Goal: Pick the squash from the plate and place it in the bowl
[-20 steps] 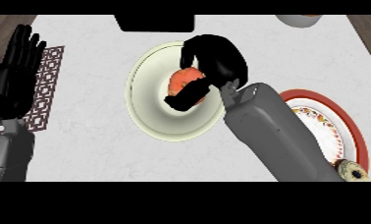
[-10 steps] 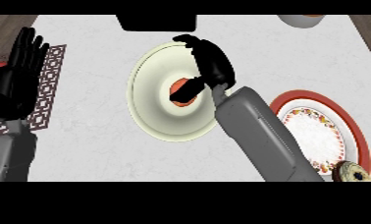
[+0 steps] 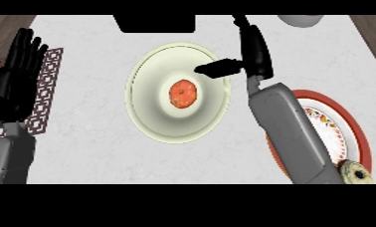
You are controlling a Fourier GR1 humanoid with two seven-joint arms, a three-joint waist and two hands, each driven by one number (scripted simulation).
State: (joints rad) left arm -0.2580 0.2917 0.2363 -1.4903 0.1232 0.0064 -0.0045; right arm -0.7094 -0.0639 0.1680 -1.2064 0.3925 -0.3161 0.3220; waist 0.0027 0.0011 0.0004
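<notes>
At the far left edge the left hand (image 3: 22,74) is resting open, its fingers straight and pointing up the view, with the grey left forearm (image 3: 15,156) coming in below it from the lower edge. Just beside that hand a dark lattice mat (image 3: 47,91) is lying flat on the pale counter (image 3: 88,146), its long side running up and down. Toward the middle, a dark block (image 3: 154,23) is sitting at the top of the counter, partly cut off, and below it the cream bowl (image 3: 147,119) is standing well apart from the left hand. The squash (image 3: 183,94) — small, round and orange — is lying in the middle of the bowl, and nothing is touching it. At the bowl's upper right the right hand (image 3: 253,52) is showing edge-on, its fingers straight and pointing up the view, holding nothing; its thumb (image 3: 217,67) is sticking out to the left over the bowl's rim, apart from the squash. The grey right forearm (image 3: 290,131) is running down from that hand to the lower edge, passing beside the bowl's right side. Behind the forearm the red-rimmed plate (image 3: 349,121) is lying at the right, partly hidden, its patterned white inside showing along the arm. A pale ring-shaped thing (image 3: 357,172) is sitting at the plate's lower end — whether on it or beside it I cannot tell. At the top right a pale vessel (image 3: 297,20) is showing only in part.
</notes>
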